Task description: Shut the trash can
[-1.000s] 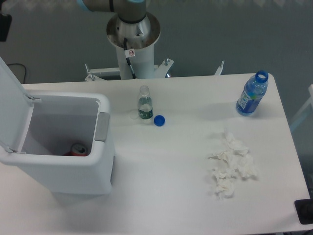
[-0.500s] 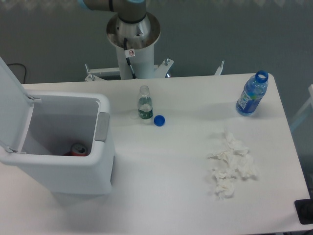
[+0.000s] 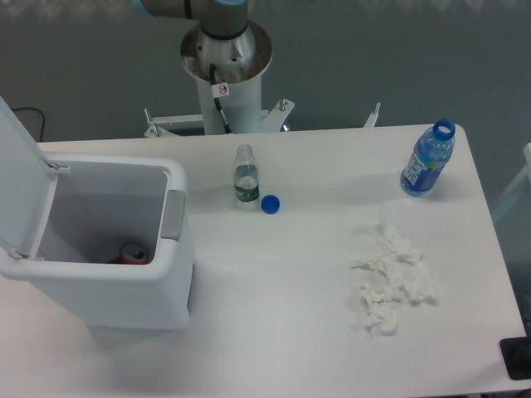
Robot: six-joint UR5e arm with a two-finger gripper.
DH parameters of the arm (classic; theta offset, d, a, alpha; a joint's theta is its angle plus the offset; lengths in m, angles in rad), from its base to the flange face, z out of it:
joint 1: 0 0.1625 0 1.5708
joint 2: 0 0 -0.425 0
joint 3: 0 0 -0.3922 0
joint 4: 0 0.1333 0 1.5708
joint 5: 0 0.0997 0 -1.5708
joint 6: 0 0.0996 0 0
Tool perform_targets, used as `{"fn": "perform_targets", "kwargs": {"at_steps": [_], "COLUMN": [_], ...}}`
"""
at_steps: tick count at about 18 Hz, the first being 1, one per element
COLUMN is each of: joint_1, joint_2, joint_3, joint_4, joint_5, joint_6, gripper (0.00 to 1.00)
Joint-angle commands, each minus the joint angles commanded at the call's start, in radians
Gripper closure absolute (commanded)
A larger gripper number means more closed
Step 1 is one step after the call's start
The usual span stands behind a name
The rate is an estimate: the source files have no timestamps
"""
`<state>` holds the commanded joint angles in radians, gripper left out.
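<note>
The trash can (image 3: pixel 124 290) is a big white boxy bin standing at the left of the table. Its flat white lid (image 3: pixel 21 178) stands raised on the left side, so the bin is open. A grey latch (image 3: pixel 173 215) sits on its right wall. A red can (image 3: pixel 133 253) lies at the bottom inside. Only the arm's base column (image 3: pixel 226 62) and a bit of the arm at the top edge show. The gripper is out of view.
A small clear bottle (image 3: pixel 246 176) stands uncapped near the table's middle back, with a blue cap (image 3: pixel 270 204) beside it. An open blue water bottle (image 3: pixel 428 159) stands at the back right. Crumpled white tissues (image 3: pixel 392 280) lie at the right.
A dark object at the top left edge, seen one second ago, has left the frame. Everything on the table stays where it was.
</note>
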<state>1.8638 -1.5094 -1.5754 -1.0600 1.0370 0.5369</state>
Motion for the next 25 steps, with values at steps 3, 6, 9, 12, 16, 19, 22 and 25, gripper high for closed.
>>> {"fn": "perform_targets", "kwargs": {"at_steps": [3,6,9,12,16,19,22,25], "joint_1": [0.000,-0.002,-0.002,-0.011,-0.018,-0.025,-0.026,-0.028], "joint_2": [-0.003,-0.006,-0.008,-0.014,-0.029,-0.047,-0.075,-0.089], "joint_3": [0.002,0.003,0.003,0.006,0.012,0.035,0.061,0.074], "joint_4": [0.002,0.002,0.002,0.002,0.008,0.012,0.014,0.014], "joint_5": [0.000,0.000,0.000,0.017,0.032,0.043,0.052,0.063], "joint_6": [-0.002,-0.002,-0.002,-0.003,-0.005,-0.024,-0.041,-0.046], "gripper": [0.00,0.00,0.00,0.00,0.00,0.00,0.00,0.00]}}
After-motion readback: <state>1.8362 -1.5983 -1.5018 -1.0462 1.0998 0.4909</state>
